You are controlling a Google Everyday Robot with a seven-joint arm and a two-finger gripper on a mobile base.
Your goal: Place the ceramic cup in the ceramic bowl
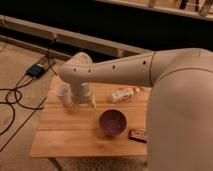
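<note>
The ceramic cup (63,93), small and white, stands upright on the wooden table (70,132) near its left back part. The ceramic bowl (112,122), round and dark purple, sits on the table to the right and nearer the front, apart from the cup. My gripper (83,104) hangs from the white arm just right of the cup, pointing down at the table between cup and bowl. It holds nothing that I can see.
A white bottle lies on its side at the table's back right. A dark rectangular box (138,135) lies right of the bowl by the front edge. Black cables and a small dark device (36,70) lie on the floor to the left.
</note>
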